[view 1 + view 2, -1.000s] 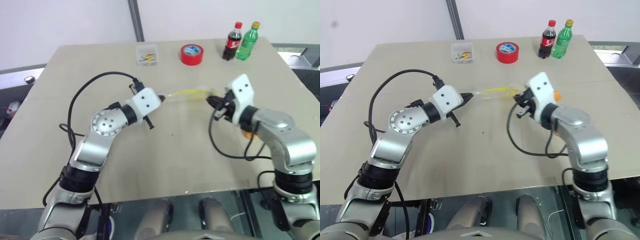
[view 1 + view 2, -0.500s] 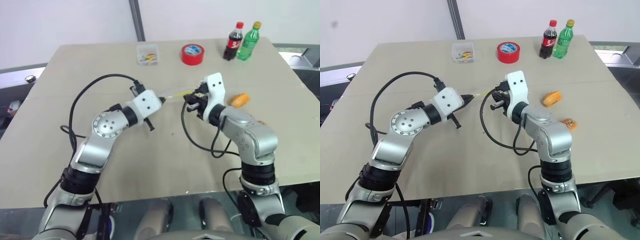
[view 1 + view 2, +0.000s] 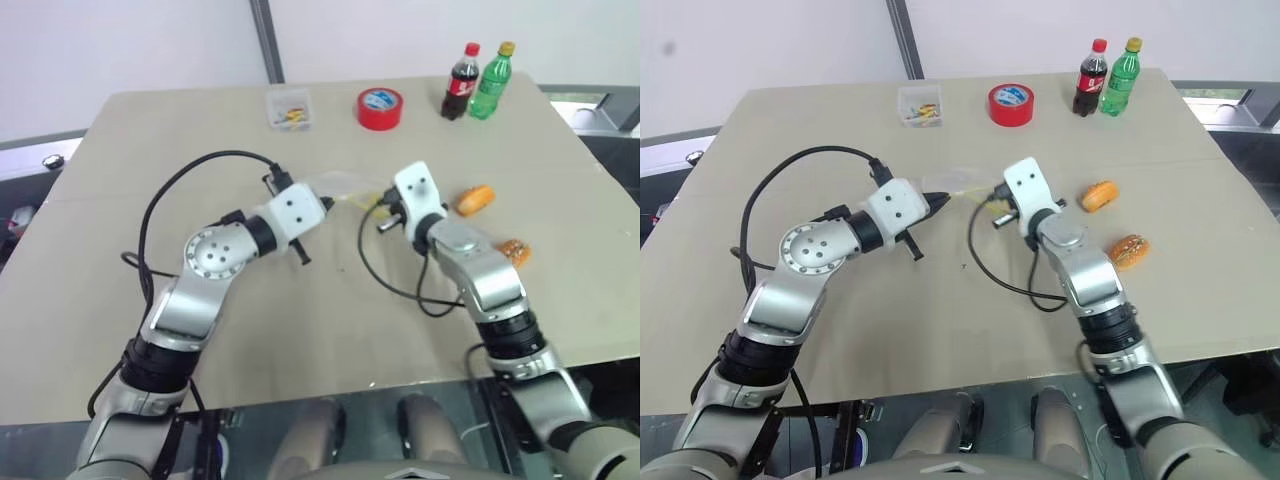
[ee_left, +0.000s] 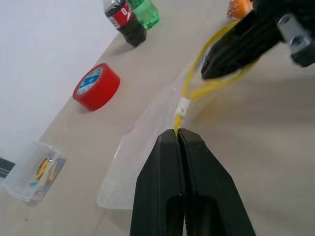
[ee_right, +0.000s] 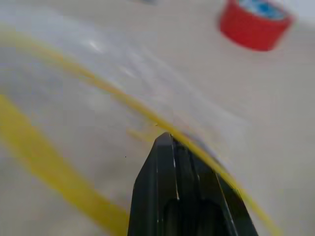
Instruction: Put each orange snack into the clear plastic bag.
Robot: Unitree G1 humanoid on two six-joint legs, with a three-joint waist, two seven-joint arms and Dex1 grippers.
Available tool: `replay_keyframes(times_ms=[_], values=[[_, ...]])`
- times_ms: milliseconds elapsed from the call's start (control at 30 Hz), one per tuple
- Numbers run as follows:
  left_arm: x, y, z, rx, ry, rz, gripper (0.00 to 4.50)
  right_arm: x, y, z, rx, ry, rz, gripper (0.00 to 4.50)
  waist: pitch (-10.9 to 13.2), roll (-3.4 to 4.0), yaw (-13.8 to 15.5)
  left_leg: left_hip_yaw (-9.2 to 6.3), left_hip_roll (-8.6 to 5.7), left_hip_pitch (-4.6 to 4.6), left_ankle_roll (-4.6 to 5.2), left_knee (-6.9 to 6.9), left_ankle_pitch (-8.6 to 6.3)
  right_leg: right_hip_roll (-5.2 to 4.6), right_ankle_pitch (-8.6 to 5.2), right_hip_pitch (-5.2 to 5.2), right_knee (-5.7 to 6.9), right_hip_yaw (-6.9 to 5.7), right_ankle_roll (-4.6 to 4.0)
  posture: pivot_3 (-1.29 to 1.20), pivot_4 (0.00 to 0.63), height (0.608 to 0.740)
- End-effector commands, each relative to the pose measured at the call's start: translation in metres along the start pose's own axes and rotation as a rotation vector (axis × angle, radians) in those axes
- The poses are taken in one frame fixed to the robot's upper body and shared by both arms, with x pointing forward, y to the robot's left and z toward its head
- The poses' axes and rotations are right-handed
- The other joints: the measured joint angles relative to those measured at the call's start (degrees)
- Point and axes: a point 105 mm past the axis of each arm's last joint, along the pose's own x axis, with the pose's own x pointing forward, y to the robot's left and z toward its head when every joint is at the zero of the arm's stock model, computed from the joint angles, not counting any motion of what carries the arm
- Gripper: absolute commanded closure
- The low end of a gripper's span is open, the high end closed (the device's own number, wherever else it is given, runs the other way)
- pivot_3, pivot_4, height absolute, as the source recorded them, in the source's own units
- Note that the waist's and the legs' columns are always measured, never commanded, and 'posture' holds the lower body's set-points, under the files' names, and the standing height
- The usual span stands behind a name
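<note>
Clear plastic bag (image 4: 147,132) pinched by its yellow drawstring.
Left gripper (image 4: 178,133) pressed together on the strip; right gripper (image 5: 170,137) shut inside the yellow loop. Orange snacks (image 3: 1100,195) (image 3: 1129,249) on table (image 3: 940,330), right of bag.

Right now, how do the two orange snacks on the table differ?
The lighter orange snack lies farther back, nearer the right end effector; the darker speckled snack lies nearer the table's front edge, off to the right. The lighter one looks smooth, the darker one speckled. Both rest bare on the table, outside the clear plastic bag.
</note>
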Motion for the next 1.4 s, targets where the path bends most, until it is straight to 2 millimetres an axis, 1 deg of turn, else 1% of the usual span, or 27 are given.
replay_keyframes(times_ms=[33,100,200,267,300,367,400,467,567,667,733,800,833,900,1000,1033,1067,1100,1167,1200,1233,1300,1367,1400], values=[[-0.007,0.001,0.010,0.052,-0.034,0.005,4.50,-0.001,0.010,0.021,-0.270,-0.150,0.041,4.46,0.00,0.01,-0.47,0.03,0.03,0.00,-0.01,-0.03,0.00,0.03,0.00,-0.03,0.01,0.04,0.00,0.00,0.150,0.713],[-0.007,-0.002,0.009,0.055,-0.030,0.000,4.50,0.001,0.015,0.020,-0.458,-0.175,0.071,4.46,0.00,0.01,-0.52,0.05,0.11,0.02,-0.02,-0.05,0.01,0.10,0.00,-0.03,0.03,0.06,0.00,0.00,0.150,0.713],[-0.007,-0.004,0.009,0.056,-0.029,-0.004,4.50,0.005,0.020,0.015,-0.661,-0.189,0.104,4.46,0.00,0.00,-0.31,0.05,0.14,0.04,-0.04,-0.05,0.02,0.13,0.00,-0.02,0.03,0.05,0.00,0.00,0.150,0.713],[-0.008,-0.004,0.008,0.053,-0.024,-0.001,4.50,0.009,0.020,0.012,-0.731,-0.195,0.106,3.96,0.00,0.00,-0.14,0.05,0.12,0.04,-0.04,-0.03,0.02,0.11,0.00,0.01,0.02,0.05,0.00,0.00,0.150,0.713],[-0.008,-0.004,0.007,0.045,-0.018,0.006,4.50,0.010,0.021,0.010,-0.758,-0.198,0.109,3.65,0.00,0.00,-0.07,0.05,0.11,0.04,-0.04,-0.03,0.02,0.11,0.00,0.01,0.01,0.05,0.00,0.00,0.150,0.713],[-0.009,-0.005,0.005,0.034,-0.008,0.014,4.50,0.011,0.021,0.008,-0.788,-0.203,0.110,2.73,0.00,-0.01,0.04,0.04,0.11,0.03,-0.04,-0.03,0.02,0.11,0.00,0.01,-0.01,0.04,0.00,0.00,0.150,0.713],[-0.010,-0.007,0.002,0.026,0.005,0.019,4.50,0.011,0.020,0.007,-0.801,-0.208,0.110,1.81,0.01,-0.01,0.03,0.03,0.11,0.02,-0.04,-0.03,0.02,0.11,0.00,0.01,-0.02,0.04,0.00,0.00,0.150,0.713],[-0.011,-0.009,-0.004,0.020,0.030,0.027,4.50,0.006,0.015,0.007,-0.811,-0.217,0.108,1.42,0.01,-0.01,-0.03,0.03,0.11,0.02,-0.04,-0.03,0.02,0.11,0.00,0.01,-0.02,0.04,0.00,0.00,0.150,0.713],[-0.010,-0.010,-0.010,0.009,0.058,0.046,4.50,-0.003,0.006,0.013,-0.771,-0.226,0.103,0.11,0.01,-0.01,0.01,0.03,0.11,0.02,-0.04,-0.03,0.02,0.12,0.00,0.01,-0.02,0.05,0.00,0.00,0.150,0.713],[-0.008,-0.007,-0.017,0.000,0.096,0.074,4.50,-0.021,0.004,0.020,-0.612,-0.247,0.171,0.05,0.01,-0.01,0.36,0.01,0.12,0.02,-0.04,-0.03,0.02,0.12,0.00,0.02,-0.01,0.03,0.00,0.00,0.150,0.713],[-0.005,-0.004,-0.022,-0.002,0.125,0.096,4.50,-0.038,0.000,0.027,-0.482,-0.269,0.216,0.05,0.01,-0.01,0.43,0.01,0.11,0.02,-0.03,0.00,0.02,0.11,0.00,0.05,-0.02,0.03,0.00,0.00,0.150,0.713],[-0.003,-0.001,-0.026,-0.013,0.144,0.115,4.50,-0.049,-0.009,0.032,-0.382,-0.271,0.202,0.05,0.01,-0.01,0.68,-0.03,0.10,0.01,-0.03,0.00,0.02,0.11,0.00,0.05,-0.02,0.01,0.00,0.00,0.150,0.713],[-0.003,0.001,-0.027,-0.007,0.153,0.122,4.50,-0.053,-0.015,0.033,-0.367,-0.266,0.184,0.05,0.01,-0.01,0.70,-0.03,0.11,0.01,-0.03,0.00,0.02,0.12,0.00,0.05,-0.02,0.00,0.00,0.00,0.150,0.713],[0.000,0.006,-0.027,-0.010,0.156,0.142,4.50,-0.061,-0.025,0.030,-0.316,-0.240,0.152,0.05,0.01,-0.01,0.69,-0.02,0.11,0.01,-0.03,0.00,0.02,0.12,0.00,0.04,0.00,0.01,0.00,0.00,0.150,0.713],[0.003,0.009,-0.024,-0.014,0.145,0.152,4.50,-0.070,-0.054,0.009,-0.158,-0.133,-0.009,0.05,0.00,-0.02,1.35,-0.02,0.11,0.02,-0.03,0.01,0.02,0.10,0.00,0.06,0.00,0.00,0.00,0.00,0.150,0.713],[0.004,0.010,-0.023,-0.013,0.144,0.152,4.50,-0.074,-0.067,0.001,-0.138,-0.084,-0.094,0.05,0.00,-0.02,1.46,-0.03,0.11,0.02,-0.03,0.01,0.02,0.10,0.00,0.05,0.00,0.00,0.00,0.00,0.150,0.713],[0.004,0.010,-0.023,-0.012,0.143,0.152,4.50,-0.077,-0.074,-0.004,-0.129,-0.053,-0.148,0.05,0.00,-0.02,1.57,-0.02,0.11,0.02,-0.03,0.01,0.02,0.09,0.00,0.05,0.00,0.00,0.00,0.00,0.150,0.713],[0.004,0.011,-0.023,-0.012,0.142,0.153,4.50,-0.085,-0.085,-0.015,-0.077,0.016,-0.228,0.05,0.00,-0.01,1.62,-0.02,0.11,0.01,-0.03,0.01,0.02,0.09,0.00,0.05,0.00,0.00,0.00,0.00,0.150,0.713],[0.005,0.011,-0.022,-0.011,0.140,0.151,4.50,-0.106,-0.096,-0.040,0.025,0.164,-0.331,0.05,0.00,-0.01,1.79,-0.02,0.09,-0.01,-0.03,0.01,0.02,0.07,0.00,0.04,0.01,0.00,-0.01,0.00,0.150,0.713],[0.005,0.011,-0.022,-0.011,0.139,0.150,4.50,-0.115,-0.099,-0.048,0.079,0.220,-0.382,0.05,0.00,-0.01,1.84,-0.01,0.08,-0.02,-0.03,0.01,0.02,0.05,0.00,0.03,0.01,0.00,-0.01,0.00,0.150,0.713],[0.005,0.011,-0.022,-0.011,0.139,0.149,4.50,-0.119,-0.101,-0.051,0.109,0.250,-0.410,0.05,0.00,0.00,1.78,-0.02,0.09,-0.02,-0.03,0.01,0.02,0.05,0.00,0.03,0.00,0.00,-0.01,0.00,0.150,0.713],[0.006,0.010,-0.021,-0.013,0.136,0.144,4.50,-0.135,-0.104,-0.060,0.271,0.311,-0.542,0.05,-0.01,0.00,1.47,0.01,0.09,-0.01,-0.03,0.01,0.02,0.03,0.00,0.02,0.03,0.04,-0.01,0.00,0.150,0.713],[0.008,0.009,-0.021,-0.018,0.135,0.138,4.50,-0.142,-0.096,-0.066,0.429,0.354,-0.591,0.05,-0.02,0.04,1.40,0.01,0.12,0.02,-0.04,0.00,0.02,0.06,0.00,0.02,0.08,0.05,-0.01,0.00,0.150,0.713],[0.009,0.009,-0.021,-0.020,0.135,0.137,4.50,-0.142,-0.092,-0.066,0.471,0.363,-0.591,0.05,-0.03,0.04,1.38,0.01,0.13,0.03,-0.04,0.01,0.02,0.06,0.01,0.02,0.10,0.04,-0.01,0.00,0.150,0.713]])
